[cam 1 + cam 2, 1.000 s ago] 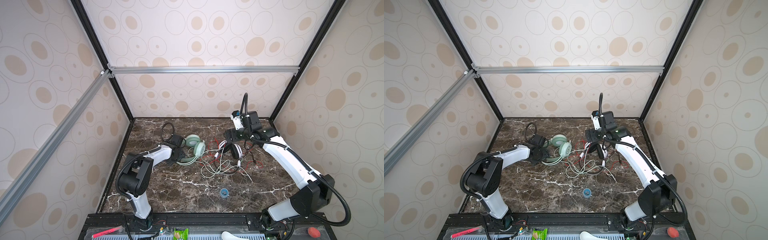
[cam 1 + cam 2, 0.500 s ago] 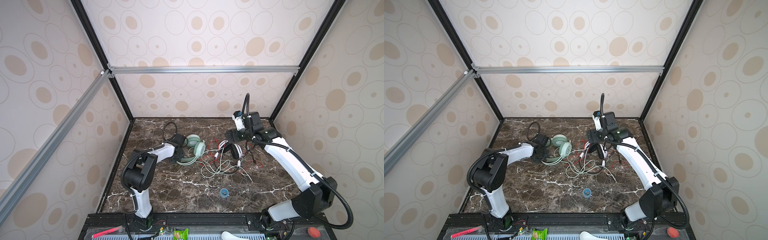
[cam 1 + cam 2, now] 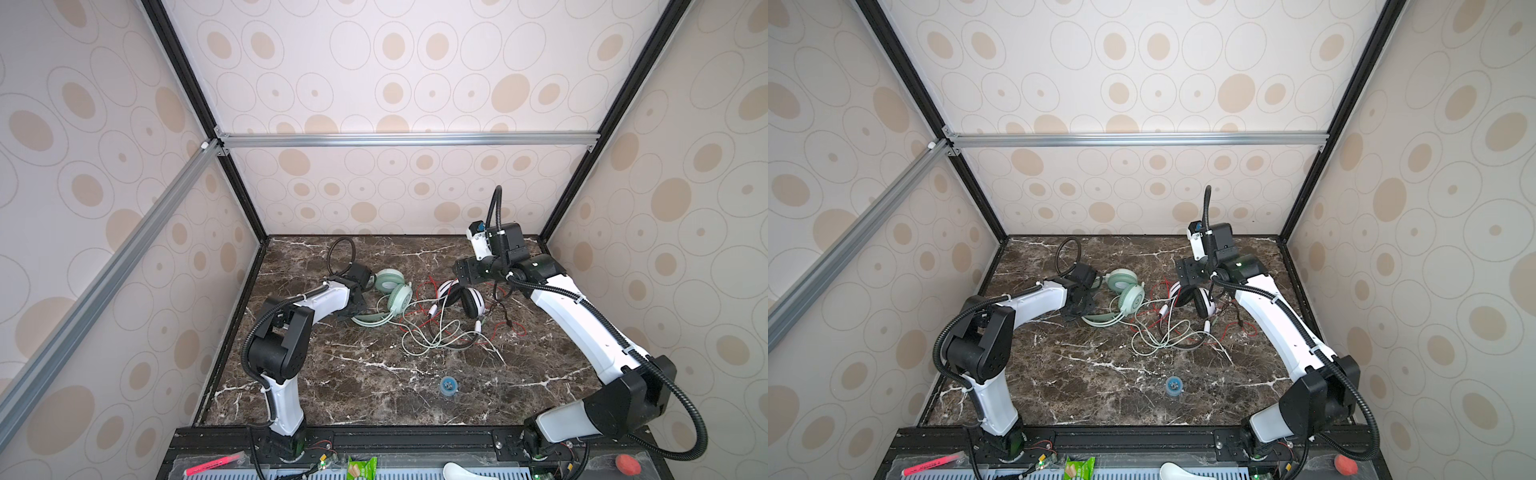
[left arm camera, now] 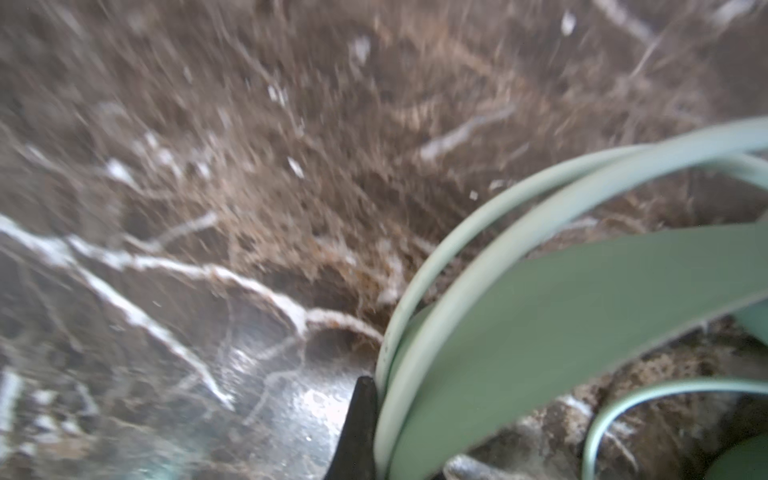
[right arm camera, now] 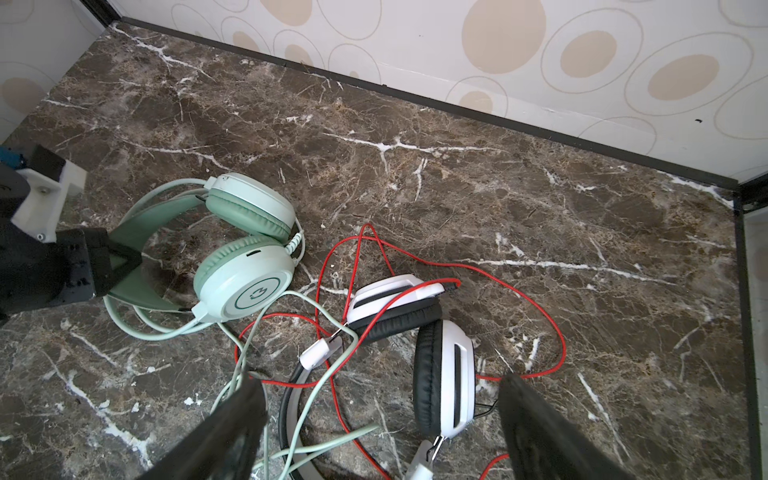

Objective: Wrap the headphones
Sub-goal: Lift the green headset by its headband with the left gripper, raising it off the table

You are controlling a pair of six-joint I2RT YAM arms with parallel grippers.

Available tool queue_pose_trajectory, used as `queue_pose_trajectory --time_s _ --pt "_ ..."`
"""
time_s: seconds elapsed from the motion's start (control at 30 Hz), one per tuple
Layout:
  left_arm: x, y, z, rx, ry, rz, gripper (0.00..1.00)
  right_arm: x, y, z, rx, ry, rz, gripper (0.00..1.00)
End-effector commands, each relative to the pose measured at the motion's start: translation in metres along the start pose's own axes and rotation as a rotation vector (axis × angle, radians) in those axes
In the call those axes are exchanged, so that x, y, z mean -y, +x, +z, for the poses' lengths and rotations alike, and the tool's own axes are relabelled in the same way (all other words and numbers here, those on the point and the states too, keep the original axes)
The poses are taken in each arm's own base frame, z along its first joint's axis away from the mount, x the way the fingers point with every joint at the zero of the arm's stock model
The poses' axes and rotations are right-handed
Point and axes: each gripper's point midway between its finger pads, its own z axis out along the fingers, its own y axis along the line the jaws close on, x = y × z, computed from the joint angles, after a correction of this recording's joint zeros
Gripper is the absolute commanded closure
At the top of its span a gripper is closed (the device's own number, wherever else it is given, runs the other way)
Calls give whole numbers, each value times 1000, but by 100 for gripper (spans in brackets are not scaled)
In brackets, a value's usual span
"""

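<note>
The mint headset [image 5: 245, 266] lies on the worktop [image 5: 457, 187], tangled with the white-and-black headset [image 5: 444, 374] just beside it. My left claw [image 5: 122, 259] has just clamped its headband [image 5: 158, 216], so I reckon winding can start; my right claw [image 5: 386, 415] hangs apart above the neighbour.

We find both top views bright and evenly lit, the light diffuse: the walls [image 3: 395, 83] are pale and nearly washed out, and the dark marble tabletop [image 3: 365, 374] carries only faint shadows. In the left wrist view motion blur smears nearly everything. A white glare patch lies on the marble just beside the one visible finger [image 4: 358, 424] of the left gripper [image 5: 124, 259], and the mint green headset [image 4: 561, 316] touching that finger looks soft. The right wrist view is crisp beyond the right gripper [image 5: 380, 386], whose fingers [image 5: 232, 432] are dark, unfocused shapes.
</note>
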Motion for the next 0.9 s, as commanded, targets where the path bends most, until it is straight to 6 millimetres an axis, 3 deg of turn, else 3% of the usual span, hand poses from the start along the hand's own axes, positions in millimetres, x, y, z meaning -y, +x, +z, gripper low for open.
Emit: queue_pose_trajectory --time_s 0.0,0.1,0.27,0.43,0.63,0.87 --pt "-2 -60 -44 158 -14 61 100 -10 -11 -20 65 -69 -20 10" --pt "9 -102 -82 260 56 121 100 -32 -16 -26 134 -201 -24 10" --pt "24 -142 -137 341 108 250 100 -59 -29 -34 218 -370 -3 9" --pt "31 -163 -187 399 170 289 100 -66 -42 -41 296 -434 -12 9" --pt "40 -188 -256 502 280 313 100 -53 -52 -47 419 -526 19 7" --pt "36 -189 -284 533 316 342 100 -55 -46 -41 431 -590 -29 7"
